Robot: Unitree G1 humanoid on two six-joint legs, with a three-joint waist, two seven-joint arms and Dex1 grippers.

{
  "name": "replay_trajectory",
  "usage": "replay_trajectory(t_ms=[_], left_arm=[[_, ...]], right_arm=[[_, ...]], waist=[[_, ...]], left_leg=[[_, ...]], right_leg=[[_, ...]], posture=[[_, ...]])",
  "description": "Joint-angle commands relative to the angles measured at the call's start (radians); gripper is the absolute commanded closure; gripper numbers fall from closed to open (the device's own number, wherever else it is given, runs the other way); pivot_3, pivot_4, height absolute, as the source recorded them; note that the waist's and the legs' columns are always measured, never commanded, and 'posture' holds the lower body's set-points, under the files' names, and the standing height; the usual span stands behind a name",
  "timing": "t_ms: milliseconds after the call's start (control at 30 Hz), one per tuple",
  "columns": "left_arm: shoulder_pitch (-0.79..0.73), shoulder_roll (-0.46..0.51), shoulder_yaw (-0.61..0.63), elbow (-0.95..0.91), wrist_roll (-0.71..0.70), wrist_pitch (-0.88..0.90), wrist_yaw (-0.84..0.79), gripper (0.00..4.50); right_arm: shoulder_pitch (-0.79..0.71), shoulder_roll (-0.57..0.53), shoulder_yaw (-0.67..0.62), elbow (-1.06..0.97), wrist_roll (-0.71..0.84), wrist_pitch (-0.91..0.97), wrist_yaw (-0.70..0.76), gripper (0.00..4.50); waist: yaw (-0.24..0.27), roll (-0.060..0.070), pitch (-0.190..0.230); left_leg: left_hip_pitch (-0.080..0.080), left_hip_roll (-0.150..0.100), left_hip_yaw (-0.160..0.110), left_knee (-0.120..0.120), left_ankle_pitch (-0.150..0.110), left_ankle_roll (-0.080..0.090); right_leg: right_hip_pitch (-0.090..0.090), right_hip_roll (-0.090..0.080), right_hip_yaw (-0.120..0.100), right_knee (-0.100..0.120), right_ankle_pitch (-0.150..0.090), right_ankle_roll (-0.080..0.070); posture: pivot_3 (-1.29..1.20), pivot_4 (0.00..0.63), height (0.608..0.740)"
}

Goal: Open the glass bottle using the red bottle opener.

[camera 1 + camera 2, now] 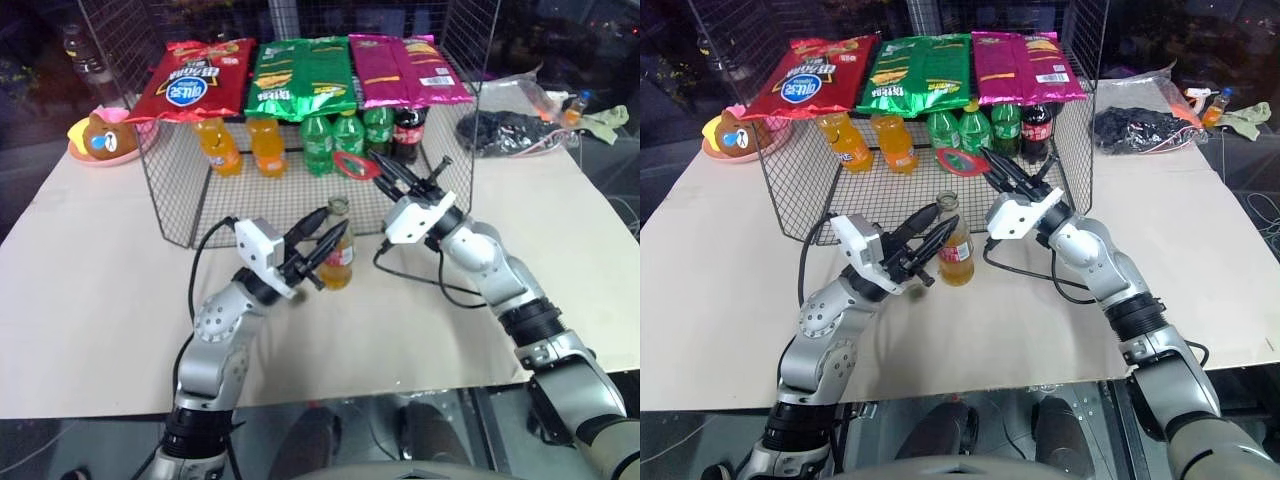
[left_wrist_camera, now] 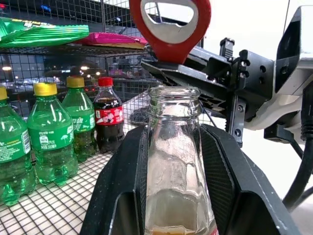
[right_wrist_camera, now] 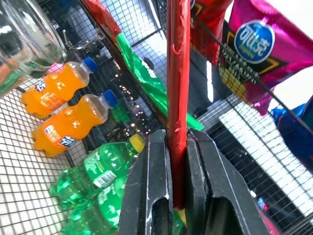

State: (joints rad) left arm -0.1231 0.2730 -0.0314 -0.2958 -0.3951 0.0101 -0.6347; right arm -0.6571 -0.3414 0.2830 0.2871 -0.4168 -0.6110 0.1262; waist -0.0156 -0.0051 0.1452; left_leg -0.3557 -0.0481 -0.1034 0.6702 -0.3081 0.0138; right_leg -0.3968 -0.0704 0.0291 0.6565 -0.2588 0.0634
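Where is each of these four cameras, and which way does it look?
Head pair: forward and down over both arms at the glass bottle before the wire rack.
Left wrist: along the left gripper clasping the bottle; its mouth is uncapped.
Right wrist: along the right gripper pinching the red bottle opener.
Shared: bottle, opener.

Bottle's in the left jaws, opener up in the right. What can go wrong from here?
1. The bottle mouth looks bare, no cap, and it's held on the table by the left gripper: a tilt could spill the drink.
2. The opener in the right gripper hangs just above the rim; dropping could knock the glass.
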Motion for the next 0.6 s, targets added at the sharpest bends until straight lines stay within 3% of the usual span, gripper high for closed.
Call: replay_trajectory(t_ms=[33, 600], left_arm=[[0.029, 0.013, -0.012, 0.044, 0.028, 0.023, 0.003, 3.14], [0.036, 0.015, -0.013, 0.041, 0.028, 0.014, 0.012, 3.14]], right_arm=[[0.000, 0.009, -0.032, -0.039, 0.035, 0.009, 0.002, 4.42], [0.009, 0.021, -0.038, -0.028, 0.045, 0.018, 0.014, 4.42]], waist=[[0.000, 0.000, 0.000], [0.000, 0.000, 0.000]], left_leg=[[0.000, 0.000, 0.000, 0.000, 0.000, 0.000], [0.000, 0.000, 0.000, 0.000, 0.000, 0.000]], right_leg=[[0.000, 0.000, 0.000, 0.000, 0.000, 0.000], [0.000, 0.000, 0.000, 0.000, 0.000, 0.000]], posture=[[0.00, 0.150, 0.740], [0.00, 0.150, 0.740]])
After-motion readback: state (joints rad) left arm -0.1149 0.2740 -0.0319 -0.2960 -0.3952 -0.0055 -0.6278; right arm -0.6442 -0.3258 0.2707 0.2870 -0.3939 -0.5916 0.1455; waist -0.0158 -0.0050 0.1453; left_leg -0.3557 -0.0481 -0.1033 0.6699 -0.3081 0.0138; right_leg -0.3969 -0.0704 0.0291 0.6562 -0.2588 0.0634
